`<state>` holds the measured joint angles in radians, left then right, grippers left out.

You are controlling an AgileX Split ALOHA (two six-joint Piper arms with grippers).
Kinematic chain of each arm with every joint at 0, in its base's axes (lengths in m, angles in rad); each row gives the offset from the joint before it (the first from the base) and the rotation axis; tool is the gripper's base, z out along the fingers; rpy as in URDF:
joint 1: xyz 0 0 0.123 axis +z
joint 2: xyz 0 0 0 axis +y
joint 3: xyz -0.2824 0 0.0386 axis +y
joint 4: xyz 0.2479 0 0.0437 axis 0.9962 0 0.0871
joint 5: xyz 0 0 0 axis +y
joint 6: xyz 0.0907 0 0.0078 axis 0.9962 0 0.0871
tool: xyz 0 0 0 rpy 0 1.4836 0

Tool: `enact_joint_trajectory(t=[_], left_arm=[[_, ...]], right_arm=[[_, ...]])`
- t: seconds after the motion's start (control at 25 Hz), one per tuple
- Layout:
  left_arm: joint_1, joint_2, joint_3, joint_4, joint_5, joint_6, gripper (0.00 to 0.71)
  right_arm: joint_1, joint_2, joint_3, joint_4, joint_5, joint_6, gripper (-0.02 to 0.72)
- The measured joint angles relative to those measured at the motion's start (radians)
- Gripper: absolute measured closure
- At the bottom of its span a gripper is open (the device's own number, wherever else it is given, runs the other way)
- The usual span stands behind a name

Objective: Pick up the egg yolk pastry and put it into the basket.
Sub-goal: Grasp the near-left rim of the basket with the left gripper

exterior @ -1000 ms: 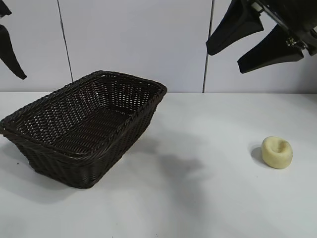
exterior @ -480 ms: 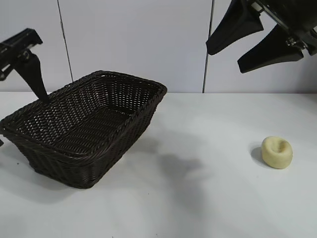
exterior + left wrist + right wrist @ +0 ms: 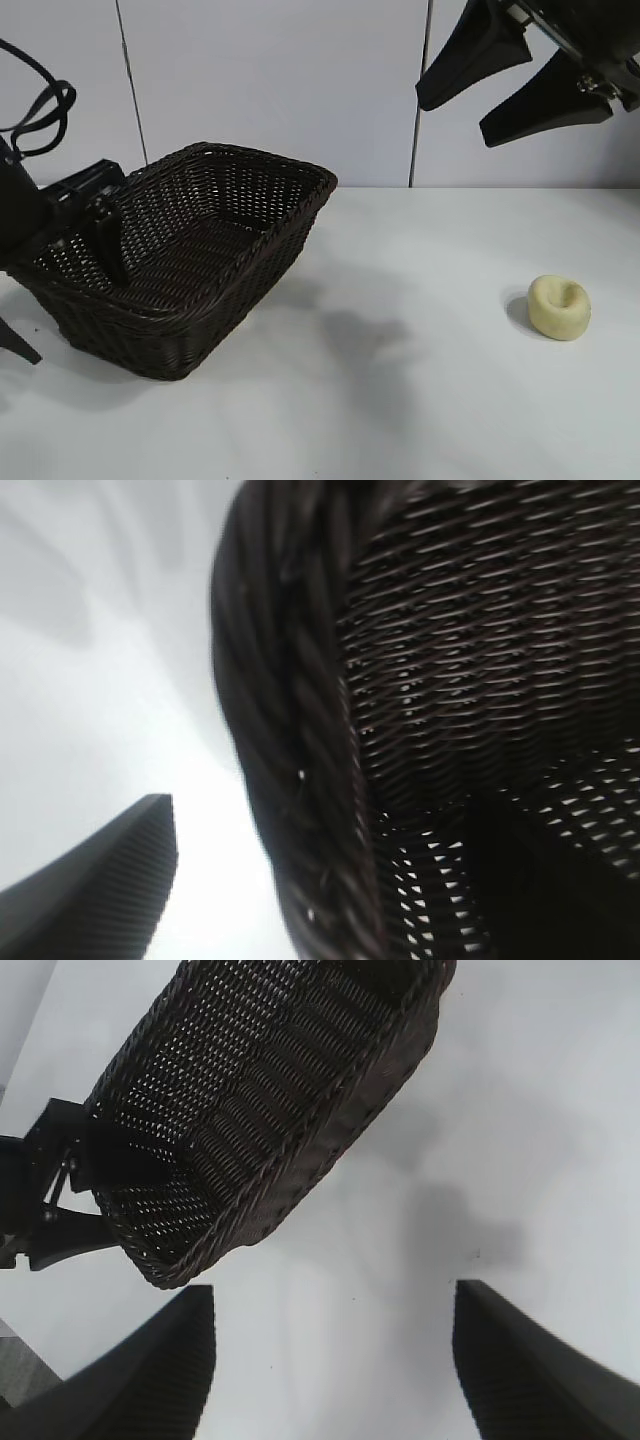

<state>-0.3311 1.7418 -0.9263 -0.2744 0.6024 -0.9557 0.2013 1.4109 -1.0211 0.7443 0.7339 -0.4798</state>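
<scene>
The egg yolk pastry (image 3: 560,307), a small pale yellow bun with a dimpled top, lies on the white table at the right, untouched. The dark brown wicker basket (image 3: 250,215) stands at the left; it also shows in the right wrist view (image 3: 300,1090). My left gripper (image 3: 72,315) is open at the basket's left end, one finger inside the basket and the other outside its wall. The left wrist view shows the braided rim (image 3: 290,730) between the fingers, with a gap to the outer finger. My right gripper (image 3: 515,95) is open, high above the table's right side, empty.
White table (image 3: 400,400) with a pale panelled wall behind. The right wrist view shows bare table (image 3: 500,1160) beside the basket and my left gripper (image 3: 70,1190) at the basket's end. The pastry is out of both wrist views.
My left gripper has come down from the upper left to the basket's left end and now straddles its rim. The right gripper, the pastry and the basket have not visibly moved.
</scene>
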Motion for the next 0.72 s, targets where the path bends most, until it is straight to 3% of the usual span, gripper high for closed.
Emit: enact_joint_trajectory(t=[0.24, 0.32, 0.52, 0.72], left_arm=[[-0.002, 0.019, 0.000, -0.001, -0.048, -0.011, 0.140], [-0.002, 0.020, 0.000, -0.001, -0.057, -0.011, 0.172], [-0.002, 0.020, 0.000, -0.001, -0.060, -0.014, 0.406], [-0.002, 0.020, 0.000, -0.004, -0.064, -0.031, 0.578]], right_arm=[[0.000, 0.000, 0.000, 0.000, 0.000, 0.000, 0.215], [0.000, 0.000, 0.000, 0.000, 0.000, 0.000, 0.215], [0.000, 0.000, 0.000, 0.000, 0.000, 0.000, 0.215], [0.000, 0.000, 0.000, 0.000, 0.000, 0.000, 0.215]])
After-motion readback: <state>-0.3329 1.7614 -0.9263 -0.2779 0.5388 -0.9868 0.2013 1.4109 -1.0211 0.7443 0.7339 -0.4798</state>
